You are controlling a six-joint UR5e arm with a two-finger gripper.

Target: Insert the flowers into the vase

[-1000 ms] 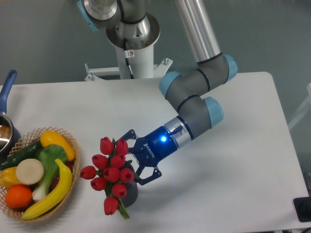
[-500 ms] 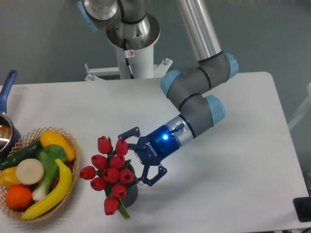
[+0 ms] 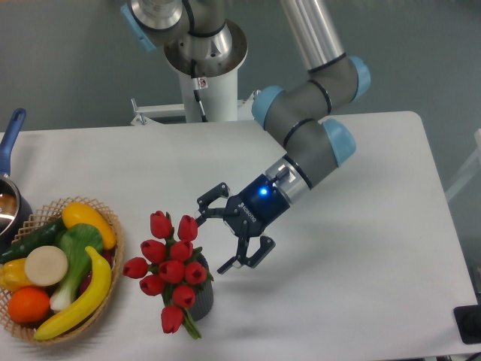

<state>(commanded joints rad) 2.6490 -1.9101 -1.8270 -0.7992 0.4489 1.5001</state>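
Flowers (image 3: 171, 267) first: a wide bunch of red tulip buds, sitting in the vase (image 3: 200, 297) just down-left of my pincer (image 3: 219, 236) and apart from it. Bunch spreads well past the vase mouth, so it looks top-heavy. I judge it light and soft; buds and leaves would crush or bend under a hard squeeze. Best hold would be on the gathered stems below the heads, not on the buds, though the stems are mostly hidden by the blooms here. One bud droops low over the vase's near side, with a green leaf tip beside it.

Vase: small, dark, ribbed, standing upright on the table (image 3: 361, 226). Probably stiff and easy to tip if the bunch is nudged sideways.

Pincer: fingers spread wide, nothing between them.

Against the earlier frames: my pincer was right at the bunch, fingers straddling the stems by the vase mouth. Now it has pulled back up and to the right, clear of the buds. Flowers and vase have not shifted. Task looks done.
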